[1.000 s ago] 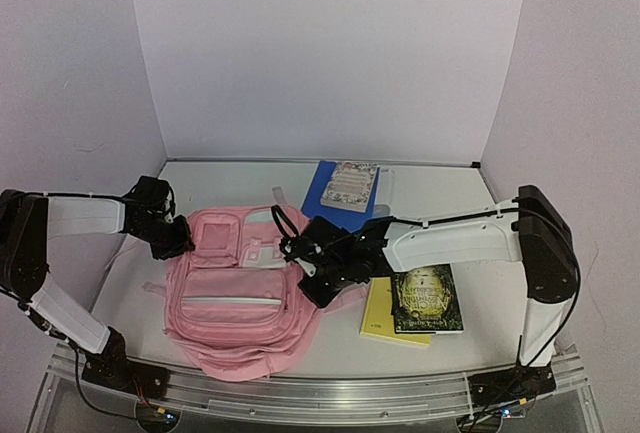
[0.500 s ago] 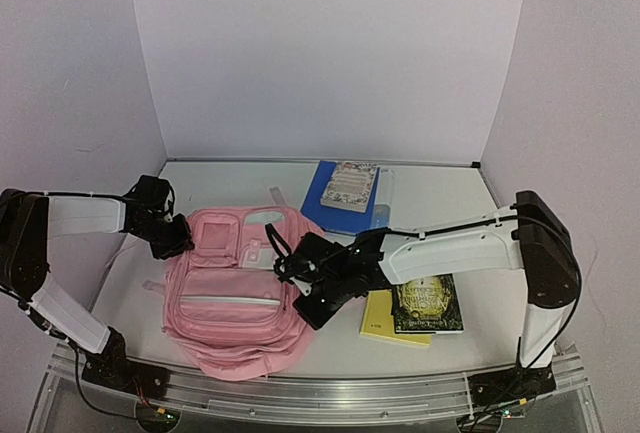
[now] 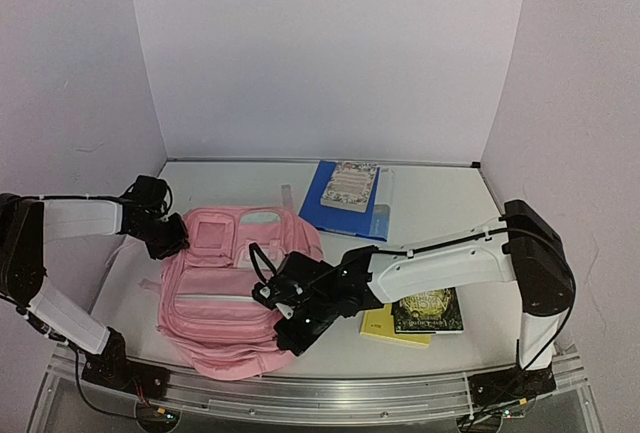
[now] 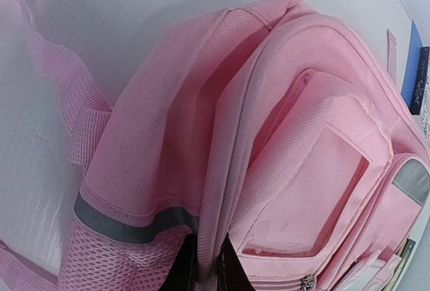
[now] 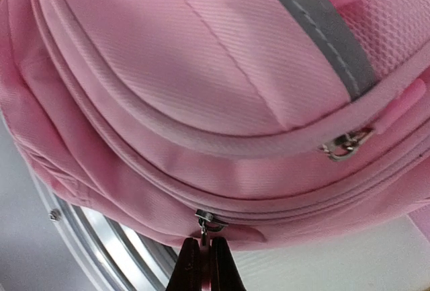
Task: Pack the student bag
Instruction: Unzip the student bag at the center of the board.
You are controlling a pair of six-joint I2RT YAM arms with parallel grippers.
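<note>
- The packing itself, as I judge it, is not yet begun: nothing shows inside the student bag [image 3: 225, 293], and in the right wrist view its zip lines look closed.
- Five flat things wait outside on the worktop [image 3: 440, 203]: a patterned book [image 3: 350, 185] lying on a blue folder [image 3: 335, 215] beyond the bag, a clear plastic case at the folder's right, and a dark book [image 3: 428, 303] on a yellow notebook [image 3: 380, 325] just beside the bag's right side.
- What is left, by my reading: to open the main compartment, put these things in, and close it.
- The bag lies flat, pockets upward, left of the middle of the worktop, with its bottom toward the arm bases.
- The right claw [image 5: 201, 251] is pressed shut, its tips pinching the small metal zip pull [image 5: 203, 222] on the bag's near, lower edge; the bag lies directly under and before it.
- The left claw [image 4: 201, 267] is nearly closed on a ridge of pink fabric at the bag's far left corner, so the bag stretches away from it toward the right.
</note>
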